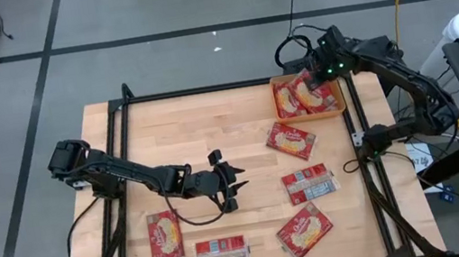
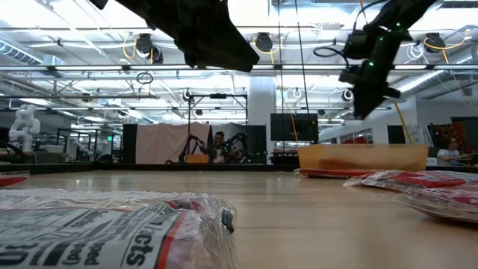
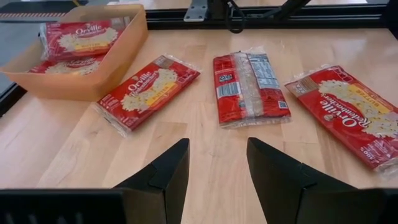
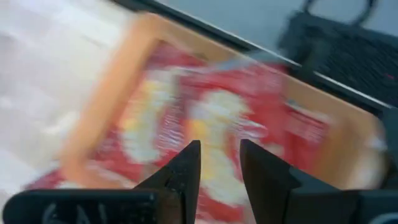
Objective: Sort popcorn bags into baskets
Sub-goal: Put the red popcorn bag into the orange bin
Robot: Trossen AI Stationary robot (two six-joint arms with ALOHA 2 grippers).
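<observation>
right gripper: hangs over the orange basket, fingers narrowly apart, empty
left gripper: mid-table, fingers part open
bags in basket: lie slightly askew

Wooden table with orange basket at far right corner, five loose popcorn bags.

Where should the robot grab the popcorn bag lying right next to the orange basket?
Probably from straight above, pinching across its narrow width near the middle. The popcorn bag lies flat on the table, picture side up, with bare wood along both long edges, beside the basket.
</observation>
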